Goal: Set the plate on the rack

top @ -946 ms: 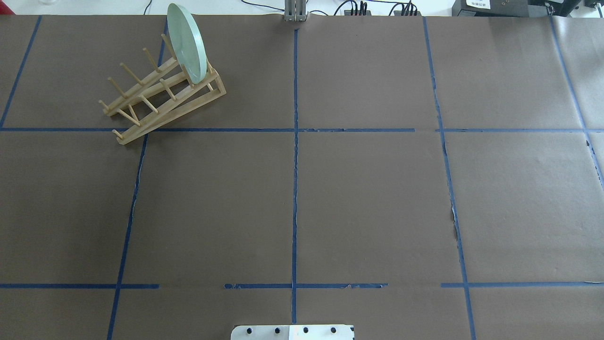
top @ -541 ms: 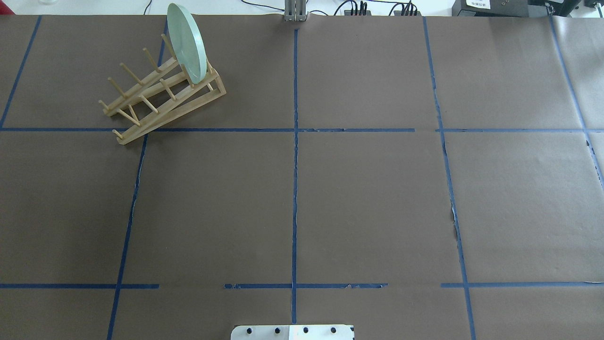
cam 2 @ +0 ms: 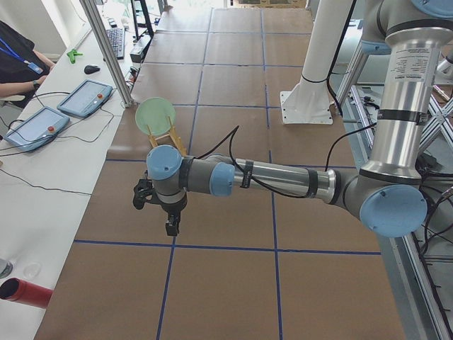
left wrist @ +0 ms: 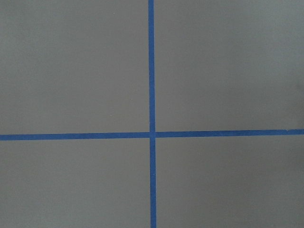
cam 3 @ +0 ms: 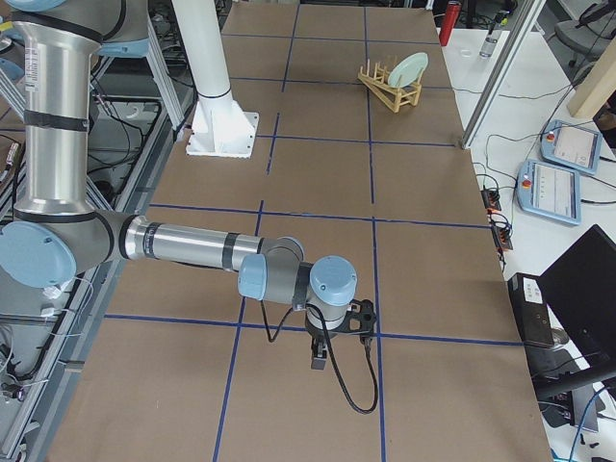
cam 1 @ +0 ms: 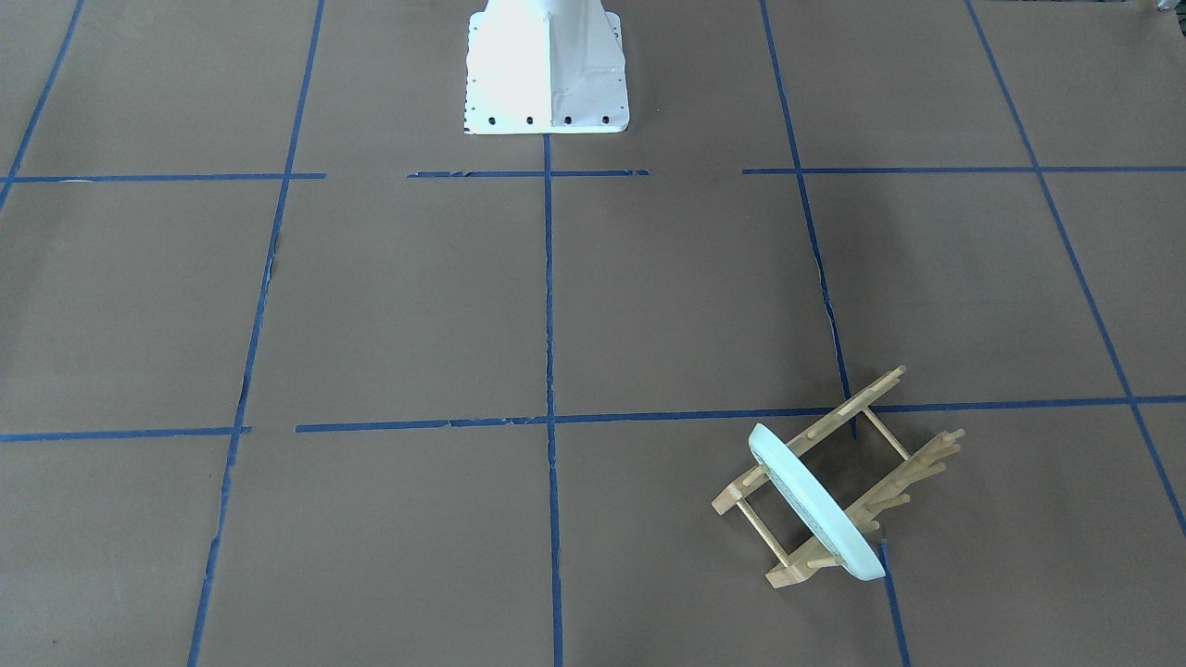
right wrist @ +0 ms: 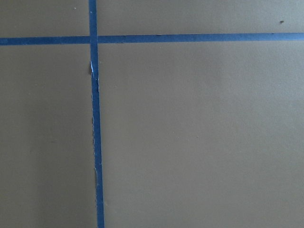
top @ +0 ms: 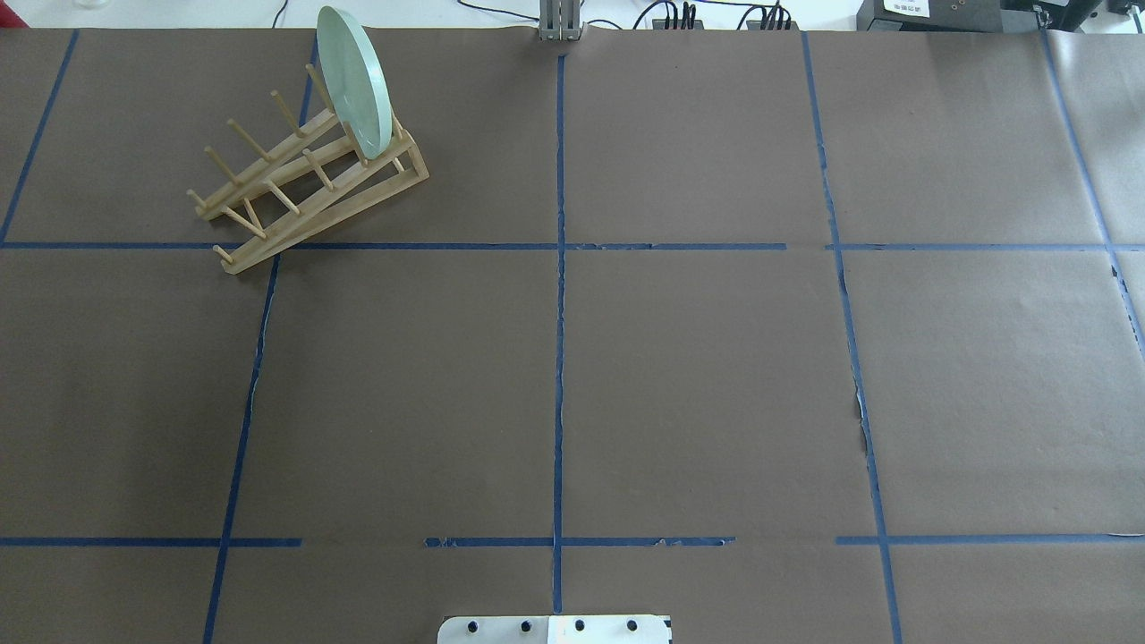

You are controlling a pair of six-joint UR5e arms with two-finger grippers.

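Left end effector [cam 2: 172, 227] hangs apart from round plate [top: 355, 80] in pegged wooden rack [top: 309, 183].

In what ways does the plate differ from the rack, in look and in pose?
The plate is round and pale mint green; the rack is long, light wood with pegs. The plate stands on edge; the rack rests flat on the table. Shared: they touch, the plate held between the rack's pegs.
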